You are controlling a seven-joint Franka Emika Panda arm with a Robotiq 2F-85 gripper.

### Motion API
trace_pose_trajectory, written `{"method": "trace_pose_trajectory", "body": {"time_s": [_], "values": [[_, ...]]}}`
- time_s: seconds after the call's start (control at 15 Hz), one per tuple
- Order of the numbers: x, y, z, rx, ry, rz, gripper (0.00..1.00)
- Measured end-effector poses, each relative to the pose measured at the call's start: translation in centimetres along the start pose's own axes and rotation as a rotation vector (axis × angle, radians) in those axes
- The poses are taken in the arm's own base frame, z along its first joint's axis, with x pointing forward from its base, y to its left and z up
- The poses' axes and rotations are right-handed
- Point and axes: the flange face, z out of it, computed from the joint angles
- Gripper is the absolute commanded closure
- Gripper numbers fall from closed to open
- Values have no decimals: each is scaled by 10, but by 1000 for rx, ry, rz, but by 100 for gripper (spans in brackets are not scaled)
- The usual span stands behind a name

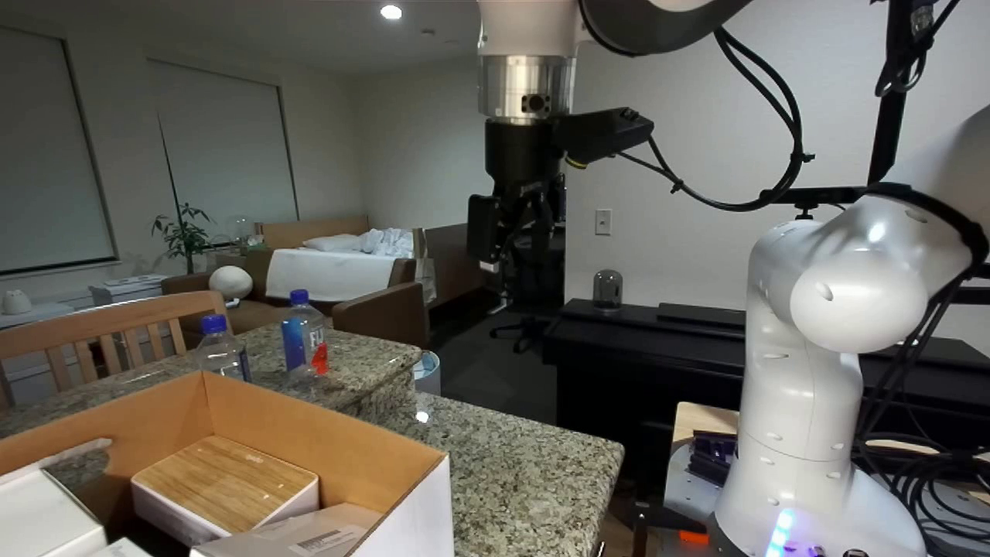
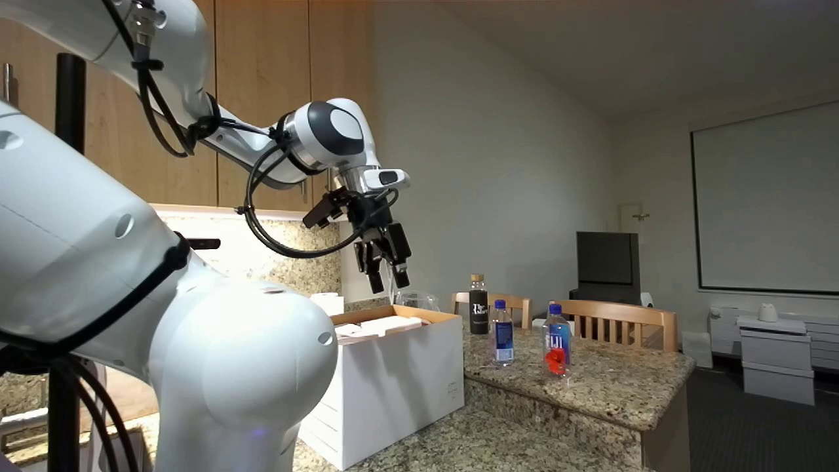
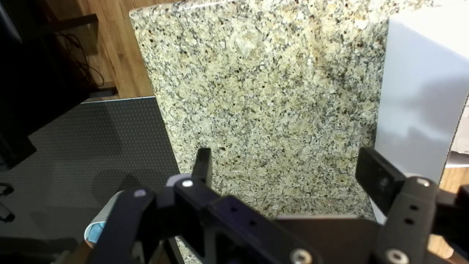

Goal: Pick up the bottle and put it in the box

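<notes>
The bottle [image 1: 305,340], clear with a blue label and a red patch, stands upright on the raised granite counter; it also shows in an exterior view [image 2: 556,341]. The box [image 1: 332,429] is open-topped, brown cardboard inside and white outside; it stands on the lower counter and shows in an exterior view [image 2: 406,373] and at the right of the wrist view [image 3: 417,99]. My gripper [image 2: 389,280] is open and empty, high above the counter beside the box, apart from the bottle. Its spread fingers show in the wrist view [image 3: 284,168]. The bottle is out of the wrist view.
A second blue-capped bottle [image 2: 503,334] and a dark bottle with a wooden cap [image 2: 478,305] stand near the bottle. The box holds a wood-topped case [image 1: 224,480] and white packages. The raised counter [image 2: 609,387] steps up from the lower one. Wooden chairs [image 2: 616,314] stand behind.
</notes>
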Motion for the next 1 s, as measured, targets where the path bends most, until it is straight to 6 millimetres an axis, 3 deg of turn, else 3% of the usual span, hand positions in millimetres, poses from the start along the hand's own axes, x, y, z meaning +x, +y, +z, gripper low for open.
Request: {"method": "trace_pose_trajectory", "body": {"time_s": [0.87, 1.0], "values": [[0, 0, 0, 0, 1, 0, 0], [-15, -25, -18, 24, -29, 97, 0]]}}
